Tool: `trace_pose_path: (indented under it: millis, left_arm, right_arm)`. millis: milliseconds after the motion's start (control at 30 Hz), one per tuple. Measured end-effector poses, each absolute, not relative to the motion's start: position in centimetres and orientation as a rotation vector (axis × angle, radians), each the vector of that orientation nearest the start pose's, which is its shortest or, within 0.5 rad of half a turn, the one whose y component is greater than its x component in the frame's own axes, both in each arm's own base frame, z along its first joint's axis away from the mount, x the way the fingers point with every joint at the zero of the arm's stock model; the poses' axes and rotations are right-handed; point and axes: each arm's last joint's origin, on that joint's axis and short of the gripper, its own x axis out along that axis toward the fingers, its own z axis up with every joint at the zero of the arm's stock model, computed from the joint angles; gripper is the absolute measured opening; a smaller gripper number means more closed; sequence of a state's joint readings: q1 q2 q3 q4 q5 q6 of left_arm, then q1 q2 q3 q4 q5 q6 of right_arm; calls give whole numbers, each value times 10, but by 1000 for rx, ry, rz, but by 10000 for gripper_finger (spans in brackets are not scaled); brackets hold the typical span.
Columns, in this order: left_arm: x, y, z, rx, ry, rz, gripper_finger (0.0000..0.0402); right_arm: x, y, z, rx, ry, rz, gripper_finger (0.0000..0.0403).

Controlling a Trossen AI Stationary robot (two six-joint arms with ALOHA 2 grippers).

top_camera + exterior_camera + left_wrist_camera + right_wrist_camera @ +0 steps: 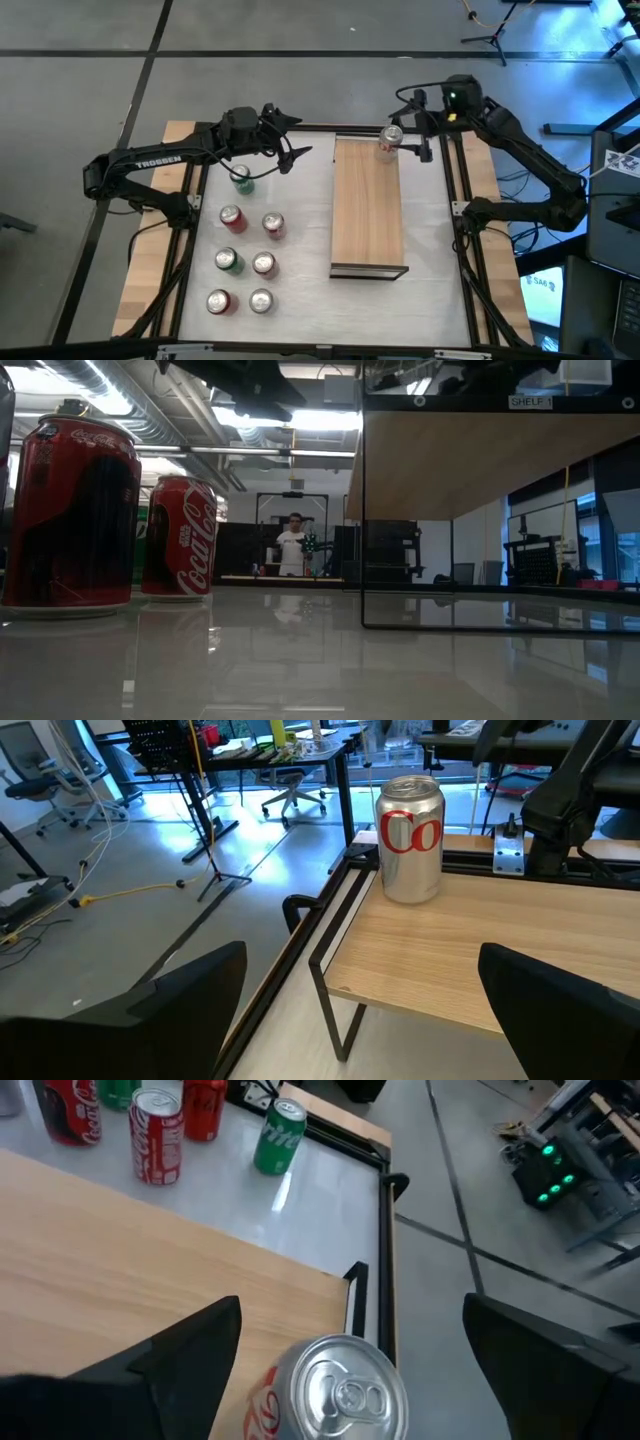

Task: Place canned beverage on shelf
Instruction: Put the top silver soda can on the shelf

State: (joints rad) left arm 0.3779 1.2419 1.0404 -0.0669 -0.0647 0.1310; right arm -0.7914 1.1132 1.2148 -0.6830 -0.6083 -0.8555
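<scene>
- Looking down from the high view, the silver can (390,141) stood at the far end of the shelf (368,215), close to its right edge, with the right gripper (412,143) just beside it and its jaws apart, holding nothing. The risk I judged here was a finger clipping the can on the way out and tipping it off the narrow board. The left gripper (288,155) hung over the counter (300,290) near the green can (241,179), jaws also apart and empty; six more cans stood in a cluster nearer the front, so a careless descent could knock several over.
- Looking level across the counter, the low view showed two red cans (110,510) close by and the shelf's wooden underside raised on a thin black frame. Only the left gripper could be made out clearly, so clearance could not be judged here. A can falling from that height would likely roll.
- Looking past the left wrist's spread fingers (180,995), the silver can stood upright and free near the shelf's end corner. That left little margin for a nudge.
- Looking from the right wrist, the can's top sat between the wide-set fingers (190,1345), near the shelf edge. A crooked retreat could drag it over.
</scene>
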Motion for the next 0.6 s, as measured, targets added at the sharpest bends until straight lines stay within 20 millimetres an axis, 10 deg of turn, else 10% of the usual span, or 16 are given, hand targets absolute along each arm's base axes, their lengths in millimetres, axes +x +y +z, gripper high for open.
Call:
trace_pose_path:
  millis: [600]
  left_arm:
    - [260,105,337,86,296,421,389]
  right_arm:
    - [164,-148,373,-33,534,-246,376]
